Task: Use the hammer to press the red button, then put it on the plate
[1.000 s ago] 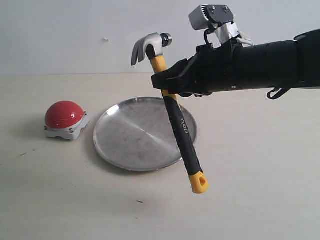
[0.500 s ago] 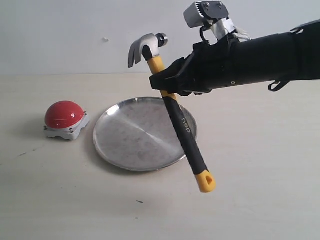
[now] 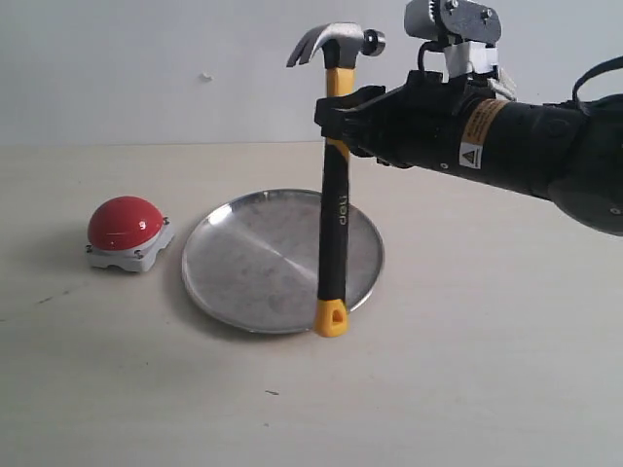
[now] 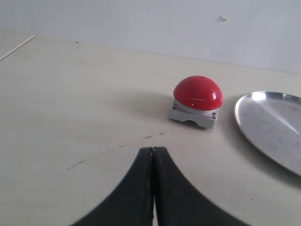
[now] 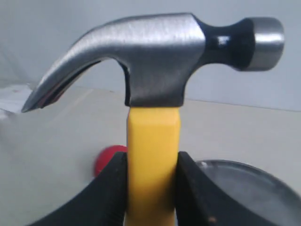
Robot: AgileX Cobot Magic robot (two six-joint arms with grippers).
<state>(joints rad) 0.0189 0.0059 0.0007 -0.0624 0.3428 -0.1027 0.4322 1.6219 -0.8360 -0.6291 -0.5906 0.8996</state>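
My right gripper (image 3: pixel 336 119) is shut on the hammer (image 3: pixel 334 209), clamping the yellow neck just under the dark steel head (image 5: pixel 155 56). The hammer hangs nearly upright, head up, its yellow tip (image 3: pixel 331 318) low over the near rim of the plate (image 3: pixel 263 258). In the right wrist view both fingers (image 5: pixel 113 188) press the yellow handle (image 5: pixel 153 160). The red button (image 3: pixel 127 232) sits on the table left of the plate, clear of the hammer. My left gripper (image 4: pixel 153 151) is shut on nothing, well above the table, a little short of the red button (image 4: pixel 197 100).
The steel plate's edge (image 4: pixel 268 127) shows beside the button in the left wrist view. A pale wall stands behind the light wooden table (image 3: pixel 487 370). Small dark marks (image 3: pixel 273 393) dot the tabletop near the front.
The hammer has swung from a slant to nearly upright, its tip moving left and coming over the plate's near rim. The right arm has rolled and shifted slightly right. The button and plate have not moved.
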